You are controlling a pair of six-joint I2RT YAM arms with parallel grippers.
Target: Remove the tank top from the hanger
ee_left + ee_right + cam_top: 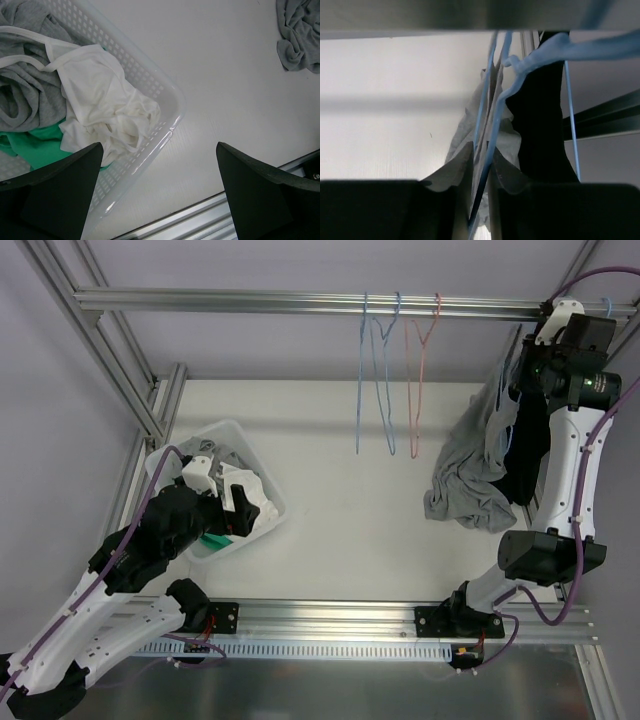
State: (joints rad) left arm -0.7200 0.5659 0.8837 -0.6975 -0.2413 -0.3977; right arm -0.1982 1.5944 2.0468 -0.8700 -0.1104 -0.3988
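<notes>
Two arms work at opposite ends of the counter [330, 540]. The right gripper [543, 332] is raised to the rail [300, 302] at the far right corner. In its wrist view its fingers [380, 210] have drawn in to a narrow gap, with folds of the grey tank top [465, 125] and the blue wire of the hanger [489, 146] pinched between them. The tank top still hangs from that hanger. From above, it drapes down from the rail and its lower part lies bunched on the counter [470, 480]. A black garment [525, 450] hangs just beside it, on the side nearer the right arm.

Three bare hangers, two blue [375, 380] and one pink [415, 380], hang from the rail near the middle, well apart from the tank top.

The left gripper [157, 147] hovers over the near corner of a white basket [150, 75] at the left of the counter. Its fingers [60, 190] are spread wide and hold nothing. Inside the basket lie a white garment [110, 105], a grey one [30, 85] and a green one [35, 145], heaped together. The grey tank top shows at the far right edge of that wrist view, well apart from the basket.
</notes>
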